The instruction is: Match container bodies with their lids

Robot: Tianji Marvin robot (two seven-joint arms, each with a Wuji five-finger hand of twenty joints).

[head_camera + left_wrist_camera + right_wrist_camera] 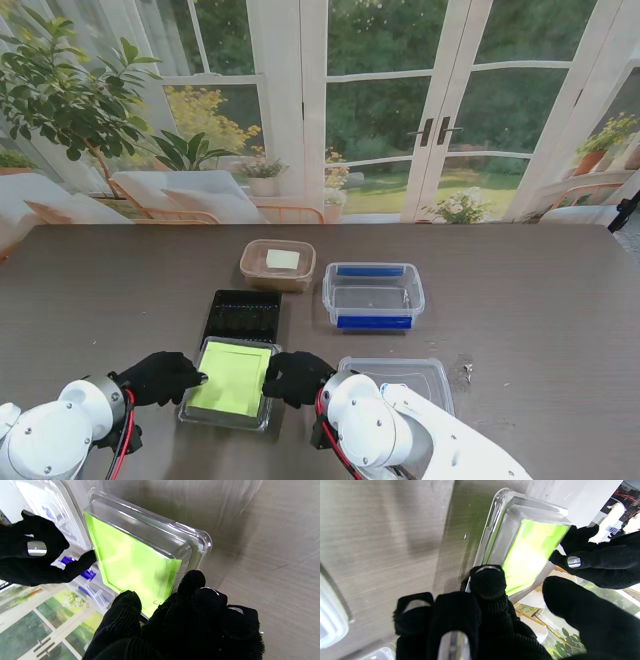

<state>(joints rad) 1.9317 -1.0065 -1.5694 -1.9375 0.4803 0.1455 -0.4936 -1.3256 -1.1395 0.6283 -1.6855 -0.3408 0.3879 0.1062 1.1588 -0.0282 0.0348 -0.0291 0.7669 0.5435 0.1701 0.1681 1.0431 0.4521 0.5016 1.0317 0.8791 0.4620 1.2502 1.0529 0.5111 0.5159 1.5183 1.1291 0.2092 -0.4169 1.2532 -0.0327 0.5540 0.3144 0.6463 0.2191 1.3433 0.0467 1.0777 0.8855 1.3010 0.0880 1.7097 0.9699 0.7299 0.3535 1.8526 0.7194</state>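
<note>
I have the left robot hand and the right robot hand closed on opposite edges of the clear container with the green sheet, near me above the worktop. I judge this pairing under way, not seated. The black tray sits just beyond it (close quarters). Right: blue-clip box, tan box, loose clear lid.

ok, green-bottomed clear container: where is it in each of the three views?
Stand: clear container near the table's near edge, between left hand and right hand.
Left wrist: centre, beyond the fingers.
Right wrist: centre-right, beyond the fingers.
Shared landmark: its green sheet.
</note>
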